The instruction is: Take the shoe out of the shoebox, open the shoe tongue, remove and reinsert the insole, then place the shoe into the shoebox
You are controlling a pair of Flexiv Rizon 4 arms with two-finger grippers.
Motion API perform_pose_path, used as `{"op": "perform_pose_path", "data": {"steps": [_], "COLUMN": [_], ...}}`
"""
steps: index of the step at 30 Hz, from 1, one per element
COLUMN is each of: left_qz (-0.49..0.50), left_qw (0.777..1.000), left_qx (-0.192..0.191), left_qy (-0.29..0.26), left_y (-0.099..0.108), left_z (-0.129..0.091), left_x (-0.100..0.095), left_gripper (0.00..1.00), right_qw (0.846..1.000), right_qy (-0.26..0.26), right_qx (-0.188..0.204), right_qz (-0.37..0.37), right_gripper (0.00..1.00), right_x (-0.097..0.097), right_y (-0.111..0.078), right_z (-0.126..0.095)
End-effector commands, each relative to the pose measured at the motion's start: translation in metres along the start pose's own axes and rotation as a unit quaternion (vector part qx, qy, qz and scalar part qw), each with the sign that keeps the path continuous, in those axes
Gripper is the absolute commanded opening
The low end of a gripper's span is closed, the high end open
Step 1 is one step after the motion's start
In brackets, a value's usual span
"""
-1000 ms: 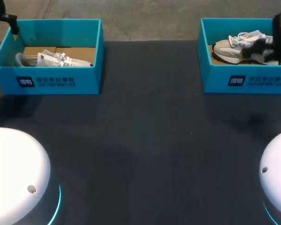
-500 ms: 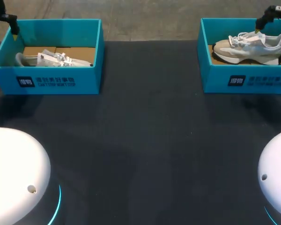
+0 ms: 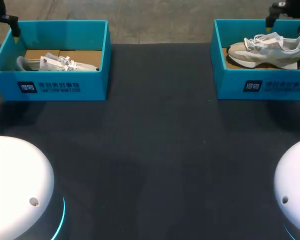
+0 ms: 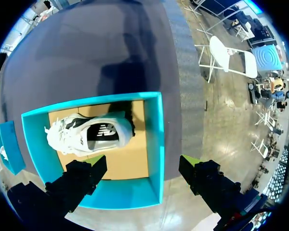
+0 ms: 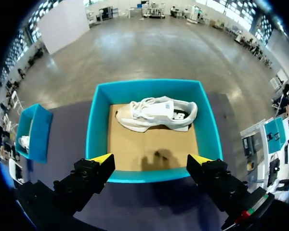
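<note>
Two teal shoeboxes stand at the table's far corners. The left shoebox (image 3: 92,85) holds a white shoe (image 3: 57,62); the right shoebox (image 3: 230,82) holds a beige and white shoe (image 3: 266,50). My left gripper (image 4: 142,164) hovers open high over the left shoebox (image 4: 156,139), with the white shoe (image 4: 89,134) standing upright below. My right gripper (image 5: 151,160) hangs open above the near wall of the right shoebox (image 5: 97,125), the laced shoe (image 5: 156,114) ahead of its fingers. Neither gripper holds anything.
Both arm bases (image 3: 15,185) (image 3: 295,190) bulge in at the near corners. Dark tabletop (image 3: 155,140) lies between and in front of the boxes. A dark part of my right arm (image 3: 279,9) shows past the right box's far wall.
My right arm has moved away from over the right shoebox, uncovering the shoe inside. The left arm and both shoes have stayed put.
</note>
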State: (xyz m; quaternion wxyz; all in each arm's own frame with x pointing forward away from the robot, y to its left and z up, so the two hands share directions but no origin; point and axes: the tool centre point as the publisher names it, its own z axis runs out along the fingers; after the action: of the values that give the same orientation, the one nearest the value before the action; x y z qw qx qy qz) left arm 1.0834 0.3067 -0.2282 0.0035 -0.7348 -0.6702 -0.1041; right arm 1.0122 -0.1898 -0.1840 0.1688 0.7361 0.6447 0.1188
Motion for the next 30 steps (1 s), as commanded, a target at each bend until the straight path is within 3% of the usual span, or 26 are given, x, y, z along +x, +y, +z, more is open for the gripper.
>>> {"op": "perform_pose_path", "data": {"steps": [1, 17, 21, 27, 30], "left_qz": [0.0, 0.0, 0.0, 0.0, 0.0], "left_qw": [1.0, 1.0, 1.0, 1.0, 1.0], "left_qx": [-0.002, -0.002, -0.002, -0.002, -0.002], "left_qy": [0.0, 0.0, 0.0, 0.0, 0.0], "left_y": [-0.001, -0.001, -0.001, -0.001, -0.001], "left_z": [0.0, 0.0, 0.0, 0.0, 0.0], "left_x": [0.0, 0.0, 0.0, 0.0, 0.0], "left_gripper": [1.0, 1.0, 1.0, 1.0, 1.0], "right_qw": [0.997, 0.997, 0.996, 0.991, 0.99], "right_qy": [-0.075, -0.075, -0.088, -0.116, -0.119], "right_qx": [0.005, 0.005, 0.008, 0.003, 0.019], "right_qz": [0.001, 0.001, 0.032, 0.062, 0.076], "right_gripper": [1.0, 1.0, 1.0, 1.0, 1.0], "right_x": [0.006, 0.006, -0.013, -0.037, -0.05], "right_y": [0.003, 0.003, 0.036, 0.069, 0.085], "right_z": [-0.002, -0.002, 0.012, 0.036, 0.053]}}
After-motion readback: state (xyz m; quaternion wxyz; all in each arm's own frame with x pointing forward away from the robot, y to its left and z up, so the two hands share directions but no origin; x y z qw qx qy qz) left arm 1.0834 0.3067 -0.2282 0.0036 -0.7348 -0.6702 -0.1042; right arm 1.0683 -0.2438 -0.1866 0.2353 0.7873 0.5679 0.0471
